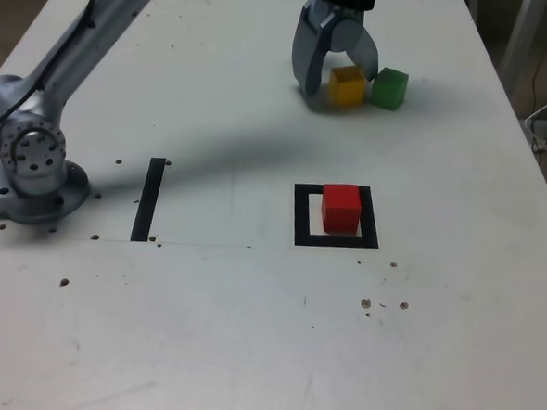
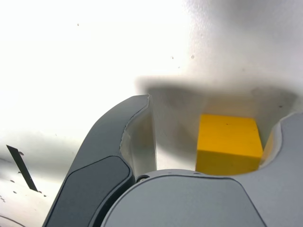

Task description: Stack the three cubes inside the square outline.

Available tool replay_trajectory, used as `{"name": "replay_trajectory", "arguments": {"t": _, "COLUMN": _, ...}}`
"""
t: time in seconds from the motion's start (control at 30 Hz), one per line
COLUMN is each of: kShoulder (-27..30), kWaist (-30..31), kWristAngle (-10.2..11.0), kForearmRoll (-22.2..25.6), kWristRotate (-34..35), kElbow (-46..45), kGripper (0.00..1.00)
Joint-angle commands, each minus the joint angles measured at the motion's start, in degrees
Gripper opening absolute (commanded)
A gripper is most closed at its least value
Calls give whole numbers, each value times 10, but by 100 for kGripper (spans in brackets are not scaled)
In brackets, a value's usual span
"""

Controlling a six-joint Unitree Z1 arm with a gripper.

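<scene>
Gripper (image 1: 342, 79) parted wide around the yellow cube (image 1: 347, 86), no grip seen; one finger near it, the other well off. Picking up the second cube looks like the step in hand; next, close squarely, then lift. Green cube (image 1: 389, 88) just beside, to the exterior view's right. Square outline (image 1: 301, 236): red cube (image 1: 341, 209) within, toward its right side.
</scene>
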State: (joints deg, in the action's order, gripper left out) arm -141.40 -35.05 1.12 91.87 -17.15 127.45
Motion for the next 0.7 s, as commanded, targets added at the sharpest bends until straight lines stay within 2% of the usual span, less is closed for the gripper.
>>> {"name": "replay_trajectory", "arguments": {"t": 0.0, "kShoulder": -2, "kWaist": 3, "kWristAngle": -5, "kForearmRoll": 19, "kWristRotate": -1, "kElbow": -5, "kGripper": 81}}
{"name": "replay_trajectory", "arguments": {"t": 0.2, "kShoulder": -3, "kWaist": 13, "kWristAngle": -14, "kForearmRoll": 18, "kWristRotate": 0, "kElbow": -20, "kGripper": 63}}
{"name": "replay_trajectory", "arguments": {"t": 0.47, "kShoulder": 3, "kWaist": 18, "kWristAngle": -7, "kForearmRoll": 16, "kWristRotate": 0, "kElbow": -19, "kGripper": 34}}
{"name": "replay_trajectory", "arguments": {"t": 0.57, "kShoulder": 9, "kWaist": 20, "kWristAngle": -3, "kForearmRoll": 16, "kWristRotate": 0, "kElbow": -19, "kGripper": 29}}
{"name": "replay_trajectory", "arguments": {"t": 0.67, "kShoulder": 13, "kWaist": 22, "kWristAngle": -3, "kForearmRoll": 17, "kWristRotate": 0, "kElbow": -22, "kGripper": 28}}
